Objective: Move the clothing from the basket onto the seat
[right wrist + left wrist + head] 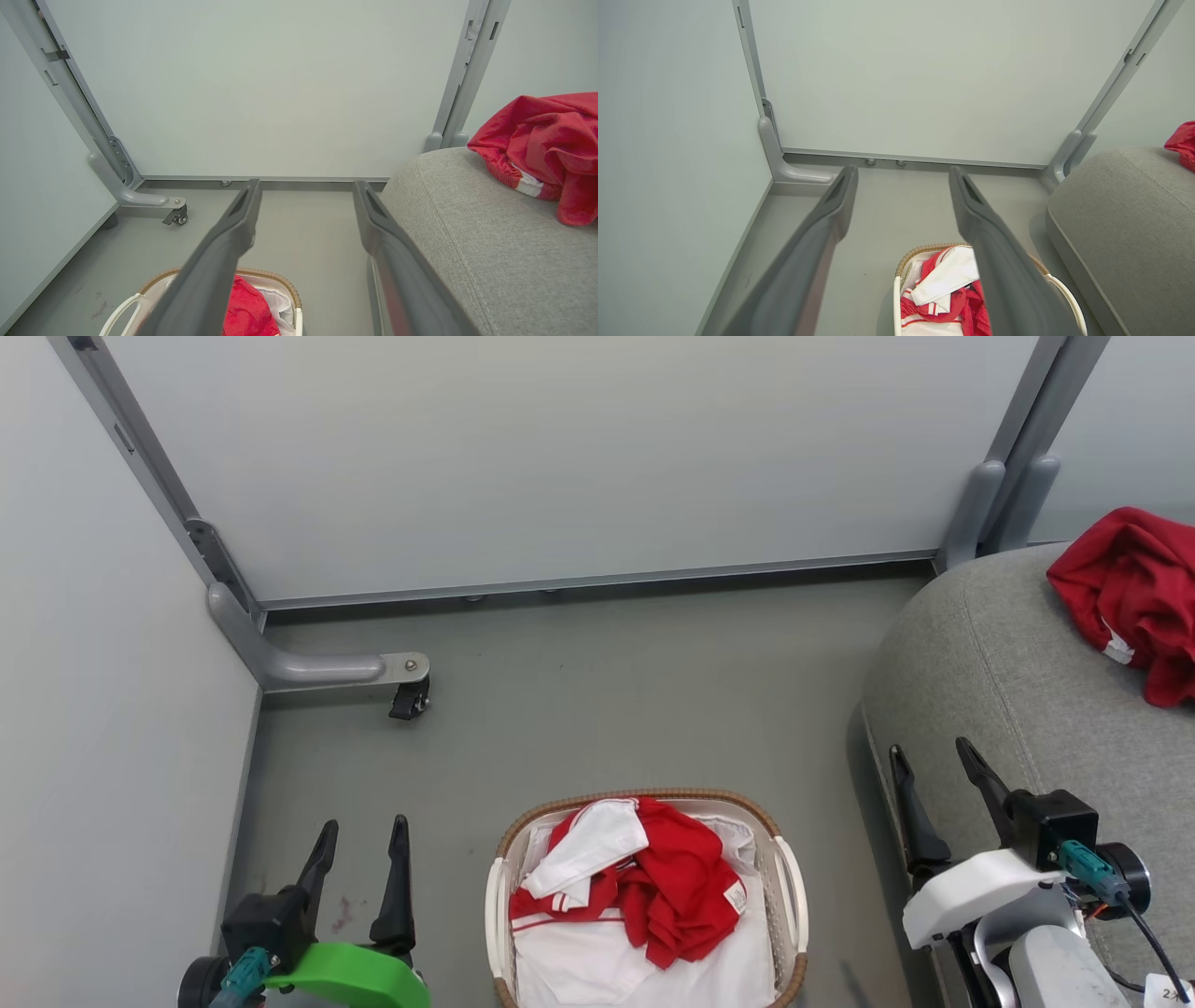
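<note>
Two lots of bright red soft clothing with white stripe trim are in sight. The basket lot (681, 882) lies bunched in the small oval cream plastic basket (789, 887) with a brown woven-look rim, on top of white clothing with red stripes. The seat lot (1130, 579) rests on the large grey woven-fabric seat (1008, 709), toward its far side. The basket stands on the grey floor (607, 709), near the seat's rounded edge.

The left claw (365, 824) hangs over the floor to the basket's left, jaws wide and empty. The right claw (929, 749) hangs at the seat's edge, equally wide and empty.

The likeliest trouble is a pinch that goes too deep and takes the basket wall along with the red fabric, which would probably drag the light basket up or tip it. A shallow pinch on one fold could let the tangled bundle slip and fall on the floor between basket and seat.
</note>
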You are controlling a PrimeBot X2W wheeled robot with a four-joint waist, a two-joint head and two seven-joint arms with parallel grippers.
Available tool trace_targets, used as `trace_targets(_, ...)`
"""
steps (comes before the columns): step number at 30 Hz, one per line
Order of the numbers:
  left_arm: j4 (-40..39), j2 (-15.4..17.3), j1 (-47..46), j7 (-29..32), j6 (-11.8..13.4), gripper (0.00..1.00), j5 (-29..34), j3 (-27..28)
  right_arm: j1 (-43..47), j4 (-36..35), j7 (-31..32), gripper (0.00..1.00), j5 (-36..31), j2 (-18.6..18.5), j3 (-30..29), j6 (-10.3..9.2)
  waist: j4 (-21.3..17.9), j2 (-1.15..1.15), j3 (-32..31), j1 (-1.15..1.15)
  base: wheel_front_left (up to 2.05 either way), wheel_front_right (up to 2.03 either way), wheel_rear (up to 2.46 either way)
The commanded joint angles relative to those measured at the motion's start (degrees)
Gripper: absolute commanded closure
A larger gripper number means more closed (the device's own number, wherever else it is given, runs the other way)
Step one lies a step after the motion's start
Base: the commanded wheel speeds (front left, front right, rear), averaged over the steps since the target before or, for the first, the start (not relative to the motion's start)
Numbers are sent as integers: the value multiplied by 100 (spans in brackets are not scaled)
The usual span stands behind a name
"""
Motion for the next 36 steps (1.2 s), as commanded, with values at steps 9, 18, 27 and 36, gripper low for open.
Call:
trace_targets(9,34,5,-23,-5,-16,0,-50,-19,67,17,-28,0,86,-26,52,-8,-2,0,-12,0,0,0,0)
trace_targets(18,58,5,-49,-5,-16,0,-51,-69,51,10,-28,0,101,-26,79,-8,-18,0,5,0,0,0,0)
trace_targets(27,76,5,-203,-5,-16,0,48,-195,-95,-122,-28,0,38,-26,96,-8,-41,0,230,0,0,0,0)
trace_targets(36,352,54,-748,-4,-16,0,134,-614,-349,-299,-28,0,-6,-27,99,-8,-164,0,748,0,0,0,0)
